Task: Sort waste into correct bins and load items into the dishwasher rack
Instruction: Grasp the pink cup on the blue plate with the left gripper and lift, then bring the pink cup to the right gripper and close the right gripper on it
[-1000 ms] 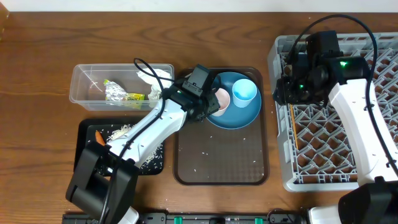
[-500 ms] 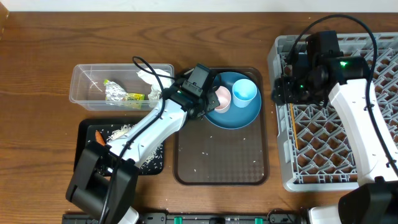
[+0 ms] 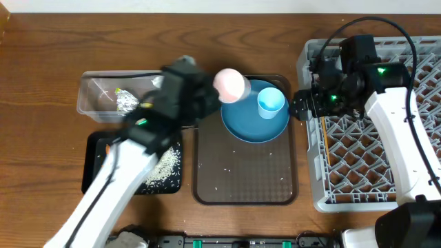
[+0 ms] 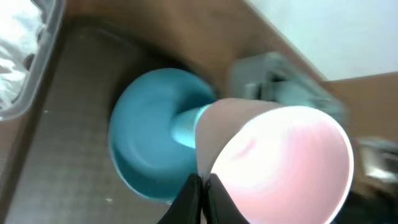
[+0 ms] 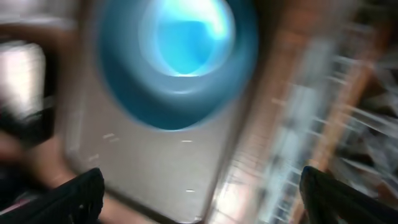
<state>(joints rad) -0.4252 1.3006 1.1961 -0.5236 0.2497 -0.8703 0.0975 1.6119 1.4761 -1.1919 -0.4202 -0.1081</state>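
My left gripper (image 4: 202, 199) is shut on the rim of the pale pink cup (image 3: 230, 84), lifted above the brown tray's back left; the cup fills the lower right of the left wrist view (image 4: 280, 162). The light blue cup (image 3: 271, 102) stands on the dark blue plate (image 3: 251, 124), also in the right wrist view (image 5: 186, 37). My right gripper (image 3: 300, 105) is open and empty at the left edge of the grey dishwasher rack (image 3: 386, 186). The chopsticks (image 3: 325, 141) lie in the rack. The clear tub (image 3: 93, 103) holds foil (image 3: 127, 102). The black tray (image 3: 93, 148) holds rice (image 3: 162, 165).
The dark brown serving tray (image 3: 244, 176) lies in the middle with a few scattered rice grains on it. The wooden table (image 3: 41, 103) surrounds everything. My left arm (image 3: 124, 172) crosses over the black tray and the clear tub.
My left gripper has lifted the pink cup off the plate and swung up and left, blurred. My right gripper has shifted slightly left toward the rack's edge.
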